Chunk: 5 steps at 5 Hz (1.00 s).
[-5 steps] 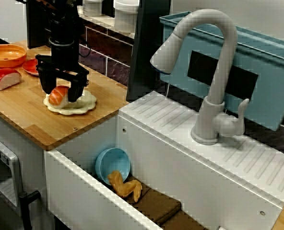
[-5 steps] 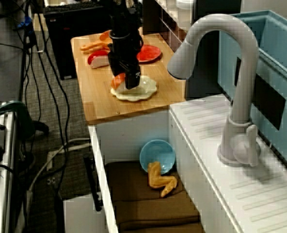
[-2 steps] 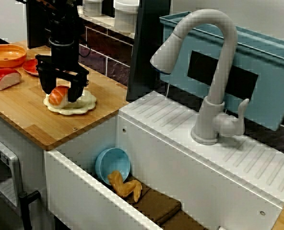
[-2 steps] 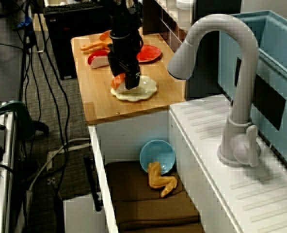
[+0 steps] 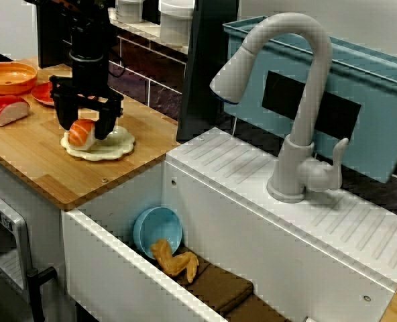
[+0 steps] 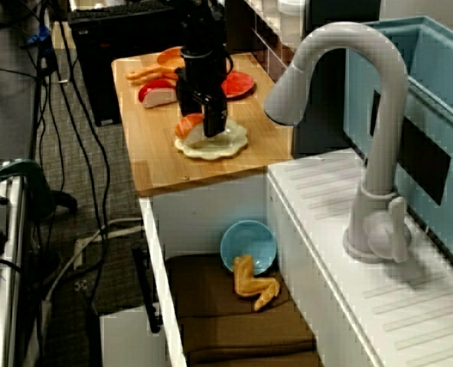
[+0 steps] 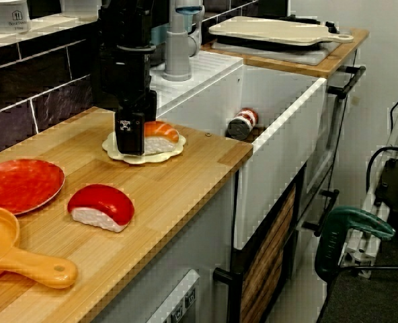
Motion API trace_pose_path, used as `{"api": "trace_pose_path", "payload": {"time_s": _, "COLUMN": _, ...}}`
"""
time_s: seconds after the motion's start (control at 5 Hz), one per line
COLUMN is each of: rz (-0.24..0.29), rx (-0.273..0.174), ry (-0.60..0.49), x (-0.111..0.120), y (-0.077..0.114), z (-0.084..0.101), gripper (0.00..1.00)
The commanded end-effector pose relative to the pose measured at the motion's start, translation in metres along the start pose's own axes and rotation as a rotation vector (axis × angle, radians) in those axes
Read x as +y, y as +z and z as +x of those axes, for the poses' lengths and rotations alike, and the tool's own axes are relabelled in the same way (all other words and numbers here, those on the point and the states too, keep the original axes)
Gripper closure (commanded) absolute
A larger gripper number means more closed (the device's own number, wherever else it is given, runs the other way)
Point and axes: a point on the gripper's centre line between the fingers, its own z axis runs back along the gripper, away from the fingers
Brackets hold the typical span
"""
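Gripper (image 5: 83,131) straddling salmon sushi (image 7: 161,135), jaws apart, on scalloped plate (image 5: 121,143)

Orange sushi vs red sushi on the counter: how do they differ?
The orange sushi lies on the cream plate, between the fingers of the open gripper. The red sushi lies bare on the wooden counter, apart from the gripper. Both have a white rice base.

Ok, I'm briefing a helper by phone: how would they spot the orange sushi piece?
On the wooden counter beside the white sink sits a cream scalloped plate. The sushi lies on it, between the fingers of the black gripper. Its topping is orange, unlike the red piece lying straight on the wood.
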Motion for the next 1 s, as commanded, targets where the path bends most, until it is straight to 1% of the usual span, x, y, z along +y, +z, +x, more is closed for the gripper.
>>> {"api": "trace_pose_path", "payload": {"time_s": 0.0, "rz": 0.000, "rx": -0.128, "ry": -0.009, "x": -0.005, "y": 0.027, "z": -0.011, "gripper": 0.20}}
{"api": "trace_pose_path", "payload": {"time_s": 0.2, "rz": -0.008, "rx": -0.141, "ry": -0.016, "x": -0.006, "y": 0.030, "z": -0.018, "gripper": 1.00}}
{"api": "trace_pose_path", "payload": {"time_s": 0.4, "rz": -0.035, "rx": -0.133, "ry": 0.005, "x": 0.003, "y": 0.035, "z": -0.014, "gripper": 1.00}}
{"api": "trace_pose_path", "payload": {"time_s": 0.6, "rz": -0.040, "rx": -0.133, "ry": 0.043, "x": 0.017, "y": 0.041, "z": -0.007, "gripper": 1.00}}
{"api": "trace_pose_path", "payload": {"time_s": 0.8, "rz": -0.052, "rx": -0.133, "ry": 0.106, "x": 0.040, "y": 0.051, "z": 0.000, "gripper": 1.00}}
